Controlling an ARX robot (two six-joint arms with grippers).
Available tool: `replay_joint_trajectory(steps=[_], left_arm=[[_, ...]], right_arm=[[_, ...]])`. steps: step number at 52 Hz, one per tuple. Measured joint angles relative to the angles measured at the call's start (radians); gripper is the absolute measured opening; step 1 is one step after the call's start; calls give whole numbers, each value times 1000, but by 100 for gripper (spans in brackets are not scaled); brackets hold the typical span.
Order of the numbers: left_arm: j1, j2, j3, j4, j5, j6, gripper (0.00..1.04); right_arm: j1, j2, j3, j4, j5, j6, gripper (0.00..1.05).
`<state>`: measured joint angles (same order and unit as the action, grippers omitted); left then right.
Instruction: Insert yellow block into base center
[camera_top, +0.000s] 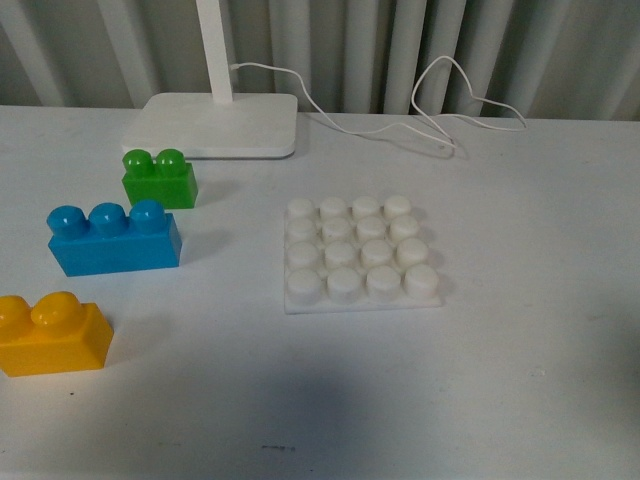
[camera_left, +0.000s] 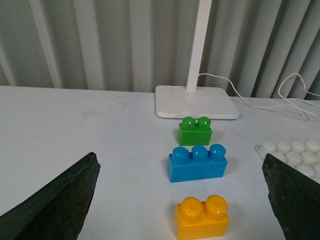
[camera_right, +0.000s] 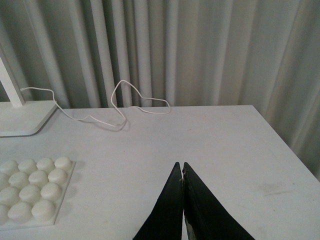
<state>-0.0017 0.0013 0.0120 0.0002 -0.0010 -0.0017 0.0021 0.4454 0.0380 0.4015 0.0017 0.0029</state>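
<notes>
The yellow block (camera_top: 50, 335) rests on the table at the near left, its two studs upward. It also shows in the left wrist view as the yellow block (camera_left: 202, 217), lying between the wide-apart black fingers of my open left gripper (camera_left: 180, 197), touching neither. The white studded base (camera_top: 360, 253) lies flat at the table's middle, bare of bricks; its edge appears as the base (camera_left: 295, 155) and the base (camera_right: 35, 187). My right gripper (camera_right: 182, 167) is shut with nothing in it, over bare table beside the base. Neither gripper appears in the front view.
A blue three-stud brick (camera_top: 113, 238) and a green two-stud brick (camera_top: 158, 178) stand in a row behind the yellow block. A white lamp foot (camera_top: 215, 123) with a pole sits at the back, and its thin cable (camera_top: 440, 110) trails across the table. A grey curtain hangs behind.
</notes>
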Motion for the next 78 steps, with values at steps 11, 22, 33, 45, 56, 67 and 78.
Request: replay_joint_trajectory(steps=[11,22,33,45,56,67,78], left_arm=[[0,0,0,0,0,0,98],[0,0,0,0,0,0,98],[0,0,0,0,0,0,98],[0,0,0,0,0,0,98],[0,0,0,0,0,0,98],[0,0,0,0,0,0,98],[-46,67,18,-35,-105,-49,98]], right_arm=[[0,-65,-32,-24,0,0,1],[0,-150,-32,-102,0,0,1],[0,-219,-32,-172,0,0,1],[0,-269,-32,-221,0,0,1],[0,-439,-32,-396,-1,-1,1],[0,-440,-32,-400,-1,-2,1],[0,-441,-32,-400,-1,-2,48]])
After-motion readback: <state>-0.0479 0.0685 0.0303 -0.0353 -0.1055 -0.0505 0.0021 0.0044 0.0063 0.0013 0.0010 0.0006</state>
